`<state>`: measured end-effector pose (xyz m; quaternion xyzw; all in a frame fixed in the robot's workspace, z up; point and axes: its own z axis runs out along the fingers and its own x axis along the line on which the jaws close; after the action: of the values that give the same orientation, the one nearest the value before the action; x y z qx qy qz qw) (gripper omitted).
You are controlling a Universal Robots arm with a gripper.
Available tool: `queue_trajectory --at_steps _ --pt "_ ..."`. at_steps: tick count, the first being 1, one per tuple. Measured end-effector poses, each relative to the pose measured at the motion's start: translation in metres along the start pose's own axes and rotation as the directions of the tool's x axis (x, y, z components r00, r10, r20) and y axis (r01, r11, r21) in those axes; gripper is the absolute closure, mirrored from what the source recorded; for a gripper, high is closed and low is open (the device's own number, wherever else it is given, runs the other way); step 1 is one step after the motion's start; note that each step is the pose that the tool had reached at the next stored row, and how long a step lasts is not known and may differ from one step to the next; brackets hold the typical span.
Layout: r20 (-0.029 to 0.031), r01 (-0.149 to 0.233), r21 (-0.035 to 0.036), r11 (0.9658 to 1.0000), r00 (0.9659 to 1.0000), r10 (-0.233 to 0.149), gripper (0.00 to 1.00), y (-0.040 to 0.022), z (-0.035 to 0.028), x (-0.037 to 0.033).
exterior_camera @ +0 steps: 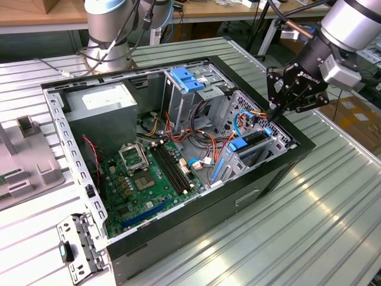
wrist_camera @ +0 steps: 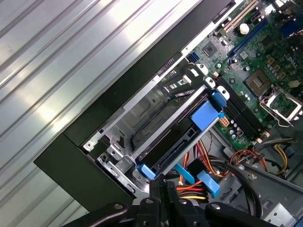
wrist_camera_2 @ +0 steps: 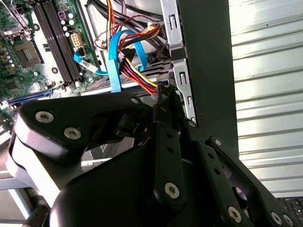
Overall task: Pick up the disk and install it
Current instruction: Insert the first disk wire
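Note:
The disk stands on edge inside the drive bay at the exterior view's right end of the open computer case, with blue plastic rails and a blue tab along it. In the exterior view the disk is a dark slab behind a blue tab. My gripper hangs over that end of the case, nearly shut, most likely with something thin between its fingers. In both wrist views the gripper has its tips right at the disk's near blue corner, beside the cable bundle. Whether they touch it I cannot tell.
Red, yellow and blue cables crowd the space beside the bay. The motherboard, a grey power-supply box and an upper cage with a blue latch share the case. A grey fixture and a bracket lie at the exterior view's left.

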<state>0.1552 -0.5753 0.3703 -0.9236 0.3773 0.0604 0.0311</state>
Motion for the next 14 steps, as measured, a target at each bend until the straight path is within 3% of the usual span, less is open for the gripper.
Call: queue_trajectory --at_steps 8,14 --pt "0.0001 0.000 0.0001 1.0000 1.0000 0.000 0.83 0.0089 0.0024 -0.0001" --pt "0.0001 0.000 0.0001 1.0000 1.0000 0.000 0.83 0.0144 0.0056 -0.0038"
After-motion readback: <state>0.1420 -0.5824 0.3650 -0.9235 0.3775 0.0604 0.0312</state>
